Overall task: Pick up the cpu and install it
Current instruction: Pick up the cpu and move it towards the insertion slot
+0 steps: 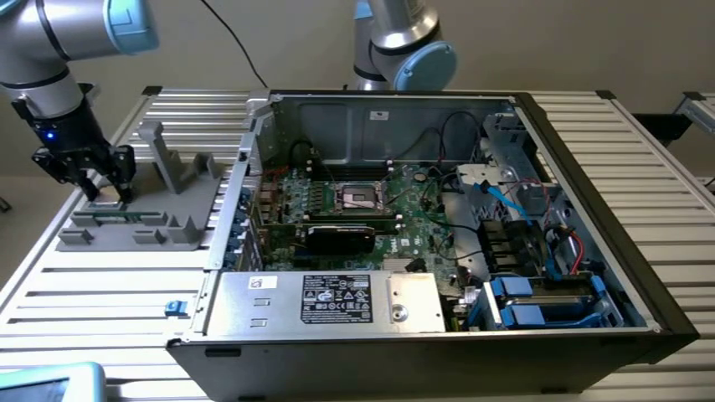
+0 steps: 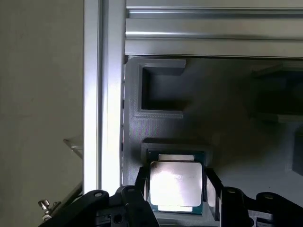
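Exterior view: a slatted metal counter (image 1: 67, 285) is seen carrying an opened computer case (image 1: 380, 126). The case is laid on its side, presumably so that the green motherboard (image 1: 424, 213) and its bare socket (image 1: 360, 197) are presented upward for access from above. Beside the case, toward the counter's edge at the exterior view's left, a grey tray (image 1: 123, 226) is set. Its recesses appear meant to keep parts seated in fixed spots where they can be found reliably. The gripper (image 1: 103, 197) is held upright on the tray's corner nearest that edge. In the wrist view the cpu (image 2: 176, 187) is shown lying flat in its recess, silvery top up. It is directly under the gripper and flanked by it on two opposite sides, probably so that it can be taken by its edges. Whether the cpu is already clamped or merely straddled cannot be told. The cpu is well apart from the socket.
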`<action>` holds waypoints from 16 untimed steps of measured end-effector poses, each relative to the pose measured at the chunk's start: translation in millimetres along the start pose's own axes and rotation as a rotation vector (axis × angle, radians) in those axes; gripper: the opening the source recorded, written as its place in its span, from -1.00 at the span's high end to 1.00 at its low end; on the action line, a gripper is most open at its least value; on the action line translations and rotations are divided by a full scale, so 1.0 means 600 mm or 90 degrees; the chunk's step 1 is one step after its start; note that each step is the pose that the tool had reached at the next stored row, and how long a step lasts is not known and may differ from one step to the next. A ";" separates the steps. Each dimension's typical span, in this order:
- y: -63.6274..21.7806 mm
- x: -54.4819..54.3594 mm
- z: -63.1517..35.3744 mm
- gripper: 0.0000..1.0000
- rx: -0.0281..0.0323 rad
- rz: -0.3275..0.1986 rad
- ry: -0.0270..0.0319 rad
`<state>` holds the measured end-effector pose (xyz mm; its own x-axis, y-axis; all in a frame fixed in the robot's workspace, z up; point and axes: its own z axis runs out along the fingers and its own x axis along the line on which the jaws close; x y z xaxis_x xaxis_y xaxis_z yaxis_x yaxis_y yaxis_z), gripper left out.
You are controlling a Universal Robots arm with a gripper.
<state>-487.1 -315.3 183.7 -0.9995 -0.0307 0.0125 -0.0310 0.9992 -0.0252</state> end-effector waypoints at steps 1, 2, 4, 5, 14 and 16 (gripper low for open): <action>0.000 0.000 0.000 -0.11 0.0000 0.000 0.0000; 0.000 0.000 0.000 -0.11 0.0000 0.000 0.0000; 0.000 0.000 0.000 -0.11 -0.0001 0.000 -0.0003; 0.000 0.000 -0.002 -0.11 -0.0002 0.000 -0.0004; -0.002 0.001 -0.061 -0.11 -0.0001 0.000 -0.0001; -0.002 0.001 -0.076 -0.11 -0.0001 0.000 0.0000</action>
<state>-486.9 -315.6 229.2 -0.9995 -0.0305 0.0125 -0.0308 0.9992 -0.0251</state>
